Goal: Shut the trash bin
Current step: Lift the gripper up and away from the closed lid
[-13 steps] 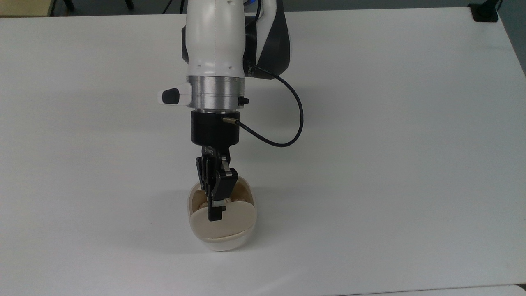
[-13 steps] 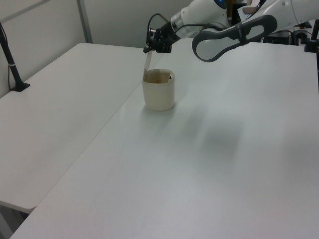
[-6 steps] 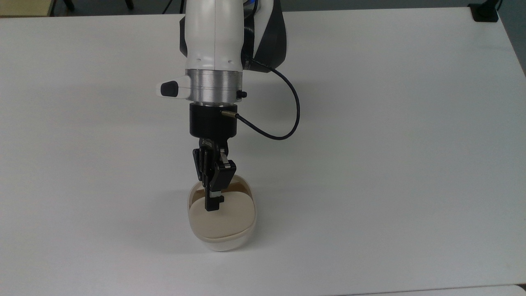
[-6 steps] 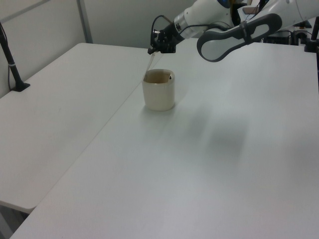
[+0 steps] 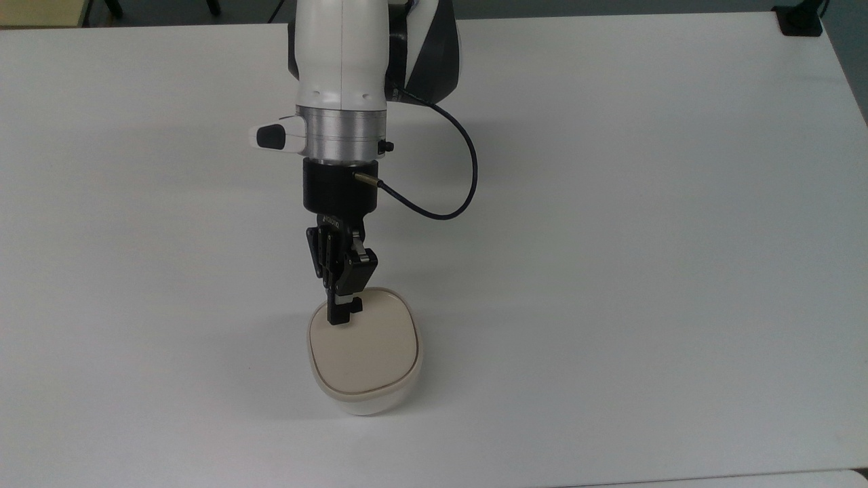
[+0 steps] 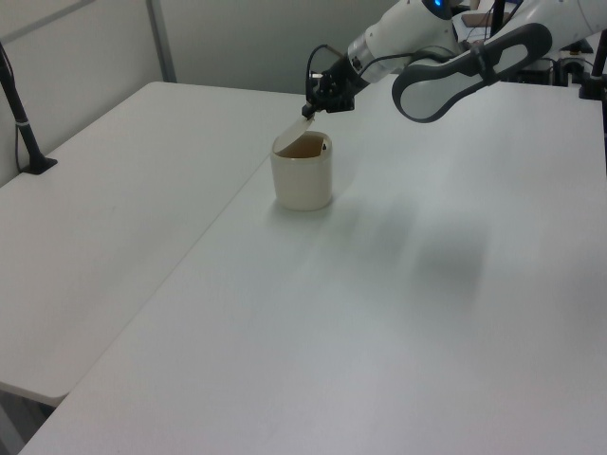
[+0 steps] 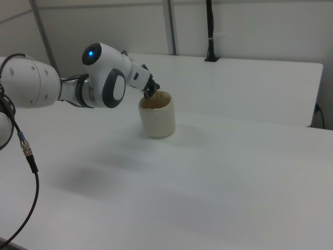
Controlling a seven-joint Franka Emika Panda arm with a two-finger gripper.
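The trash bin (image 5: 366, 379) stood on the white desk (image 5: 644, 271), in the top view a little toward seven o'clock from the desk's middle. Its white body (image 6: 303, 180) stood upright. In the top view the beige-cream lid (image 5: 364, 347) covered nearly the whole opening, a rounded square with a thin white rim around it. In the left view the lid (image 6: 296, 133) was not yet down: it sloped up from the rim at the bin's nine o'clock side toward one o'clock, and the dark inside of the bin showed under it. In the right view the bin (image 7: 156, 115) showed part of its brownish opening at the top.

The claw (image 5: 341, 313) lay over the lid's twelve o'clock edge in the top view, its black fingers (image 5: 336, 317) pressed together with no gap that I could see and the lid's thin edge between them. In the left view the claw (image 6: 311, 110) met the raised tip of the lid. In the right view the claw (image 7: 150, 92) sat at the bin's eleven o'clock rim.

The arm (image 5: 342, 74) reached down from twelve o'clock in the top view, white with a silver ring and a black wrist, and a black cable (image 5: 456, 183) looped out toward three o'clock. A black post (image 6: 21, 114) stood on the desk at nine o'clock in the left view, well apart from the bin.
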